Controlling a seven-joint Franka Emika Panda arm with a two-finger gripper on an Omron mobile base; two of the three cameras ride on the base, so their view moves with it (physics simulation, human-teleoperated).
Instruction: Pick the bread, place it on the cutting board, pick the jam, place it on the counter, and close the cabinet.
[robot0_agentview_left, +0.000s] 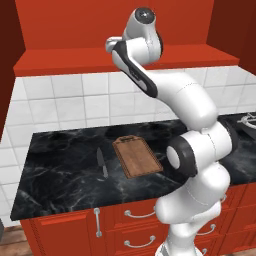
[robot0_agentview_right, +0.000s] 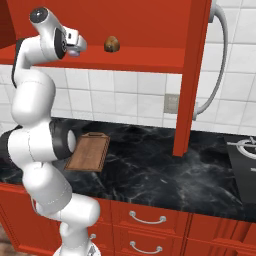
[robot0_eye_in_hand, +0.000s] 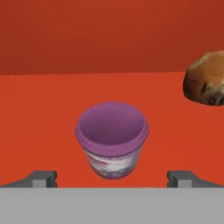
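Observation:
In the hand view the jam (robot0_eye_in_hand: 112, 139), a squat purple jar, stands on the red shelf of the cabinet (robot0_eye_in_hand: 39, 109), straight ahead of my gripper (robot0_eye_in_hand: 113, 180). The gripper is open, its two tips wide apart and short of the jar. The bread (robot0_eye_in_hand: 205, 78) rests on the same shelf to the jar's right. From the right base view the bread (robot0_agentview_right: 111, 44) sits just beyond my raised hand, inside the cabinet (robot0_agentview_right: 150, 30). The cutting board (robot0_agentview_left: 137, 156) (robot0_agentview_right: 89, 152) lies bare on the black counter (robot0_agentview_left: 60, 175) (robot0_agentview_right: 150, 170) below.
The cabinet's open door (robot0_agentview_right: 192, 75) stands edge-on over the counter, right of the arm. A grey knife (robot0_agentview_left: 101, 162) lies left of the board. A stove (robot0_agentview_right: 245, 147) is at the far right. Red drawers (robot0_agentview_right: 147, 217) run below.

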